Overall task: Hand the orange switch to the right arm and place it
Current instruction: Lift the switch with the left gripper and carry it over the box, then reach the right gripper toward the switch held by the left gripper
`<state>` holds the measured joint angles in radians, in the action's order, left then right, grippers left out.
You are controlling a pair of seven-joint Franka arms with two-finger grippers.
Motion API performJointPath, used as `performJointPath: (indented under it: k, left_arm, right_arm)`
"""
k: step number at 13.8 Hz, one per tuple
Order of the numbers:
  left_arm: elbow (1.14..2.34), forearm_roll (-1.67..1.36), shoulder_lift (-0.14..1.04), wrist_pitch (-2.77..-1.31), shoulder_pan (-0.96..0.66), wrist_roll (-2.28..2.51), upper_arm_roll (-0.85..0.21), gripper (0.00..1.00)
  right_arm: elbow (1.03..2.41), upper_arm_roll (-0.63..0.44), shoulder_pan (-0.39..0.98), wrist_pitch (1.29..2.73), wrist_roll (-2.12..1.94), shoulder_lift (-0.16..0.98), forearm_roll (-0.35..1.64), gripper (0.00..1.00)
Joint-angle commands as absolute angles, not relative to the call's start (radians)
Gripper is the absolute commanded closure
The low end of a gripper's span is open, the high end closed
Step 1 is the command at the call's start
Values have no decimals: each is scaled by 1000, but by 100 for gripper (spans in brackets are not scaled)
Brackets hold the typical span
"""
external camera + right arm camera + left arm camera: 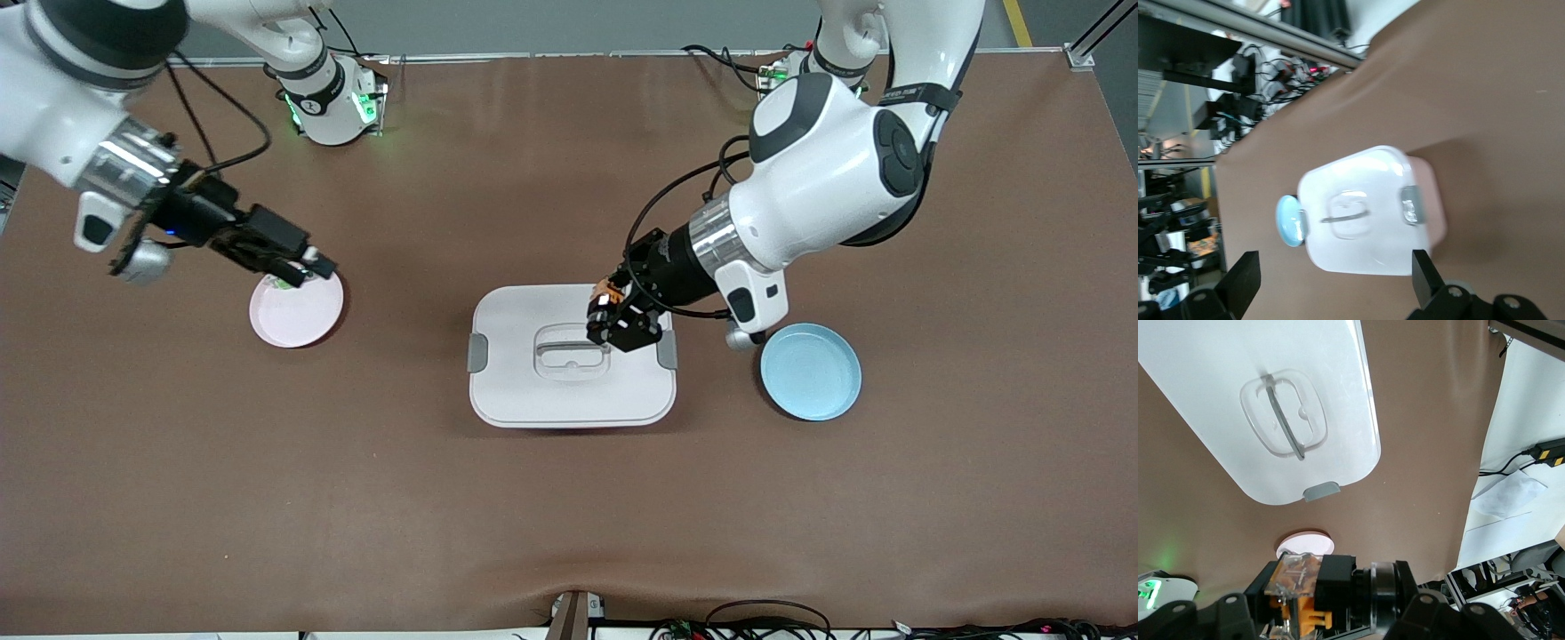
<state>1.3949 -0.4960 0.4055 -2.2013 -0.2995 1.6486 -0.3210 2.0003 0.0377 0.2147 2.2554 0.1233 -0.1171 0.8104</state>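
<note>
Left claw [613, 313] hangs over the white lidded box [533, 391], near the box's edge toward the left arm's end, clamped tight on the orange switch [607, 291]. Right claw [307, 264] moves with fingers spread wide and nothing between them, above the rim of the pink plate [293, 322]. Bare brown bench [569, 516] lies between box and pink plate. Beside the box sits a blue plate [811, 372].
</note>
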Motion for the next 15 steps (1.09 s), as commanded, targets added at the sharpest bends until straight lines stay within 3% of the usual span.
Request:
performJointPath:
  k: [1, 7, 15]
  left_arm:
    - [1381, -509, 411, -2221, -316, 1663, -321, 83]
    - [1381, -511, 411, -2224, -314, 1671, -321, 83]
    - [1384, -500, 422, -2227, -313, 1669, -318, 83]
  right_arm:
    - [2036, 28, 322, 2367, 132, -137, 871, 0]
    - [1985, 26, 514, 2598, 129, -11, 908, 0]
    - [1723, 25, 630, 2749, 225, 233, 896, 0]
